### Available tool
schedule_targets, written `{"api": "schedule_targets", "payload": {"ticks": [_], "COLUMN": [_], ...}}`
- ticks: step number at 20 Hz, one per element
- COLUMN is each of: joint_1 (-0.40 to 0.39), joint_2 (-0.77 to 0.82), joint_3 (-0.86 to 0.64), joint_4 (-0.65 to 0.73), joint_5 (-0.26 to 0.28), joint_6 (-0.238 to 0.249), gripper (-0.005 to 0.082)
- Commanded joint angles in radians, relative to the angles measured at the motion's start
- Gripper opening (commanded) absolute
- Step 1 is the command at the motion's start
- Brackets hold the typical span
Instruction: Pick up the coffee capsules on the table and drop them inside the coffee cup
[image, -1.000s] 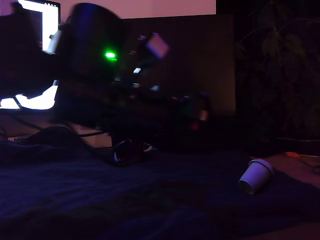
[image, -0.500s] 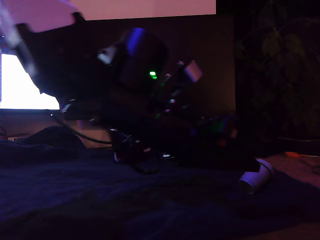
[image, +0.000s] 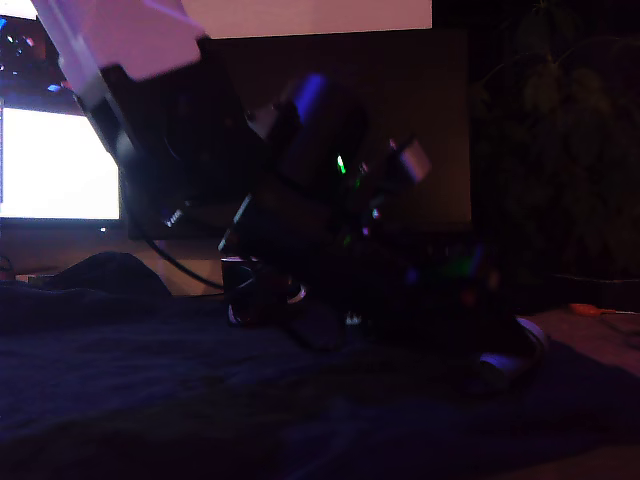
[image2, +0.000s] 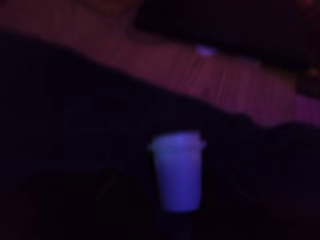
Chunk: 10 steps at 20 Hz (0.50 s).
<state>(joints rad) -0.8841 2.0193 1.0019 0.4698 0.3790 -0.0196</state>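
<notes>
Fingers (image: 490, 330): lost in shadow at the low end of the arm, close above the capsule; cannot tell whether spread or shut, and none made out in the wrist view.
Arm (image: 320, 200): slanting down from high on the exterior view's left toward the low right, dark links blurred, small green light (image: 341, 164) on the mid housing, pale block at the top end.
Pale capsule (image: 510, 362): lying tipped on its side on the dark cloth, toward the counter's edge on the exterior view's right; only the light rim and part of the body visible beneath the arm's tip, the rest shadowed. In the wrist view (image2: 177, 172): centred, tapered, rimmed at the wide end, pale with a violet cast, blurred.
Coffee cup (image: 262, 300): dark, back near the counter's far edge behind the arm, only a thin light arc of rim showing; well apart from the capsule.
Counter (image: 150, 400): covered in dark blue cloth, bare reddish strip beyond the cloth's edge on the exterior view's right.
Screen (image: 55, 165): bright white, beyond the far edge on the exterior view's left.
</notes>
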Motion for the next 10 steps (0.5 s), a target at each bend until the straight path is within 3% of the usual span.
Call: {"api": "schedule_targets", "payload": {"ticks": [1,5,10], "joint_1": [-0.009,-0.011,-0.016], "joint_2": [0.031,0.066,0.068], "joint_3": [0.018,0.039,0.039], "joint_4": [0.000,-0.010,-0.020], "joint_5": [0.005,0.005,0.001], "joint_6": [0.002,0.001,0.001], "gripper": [0.0566,0.0557,0.0370]}}
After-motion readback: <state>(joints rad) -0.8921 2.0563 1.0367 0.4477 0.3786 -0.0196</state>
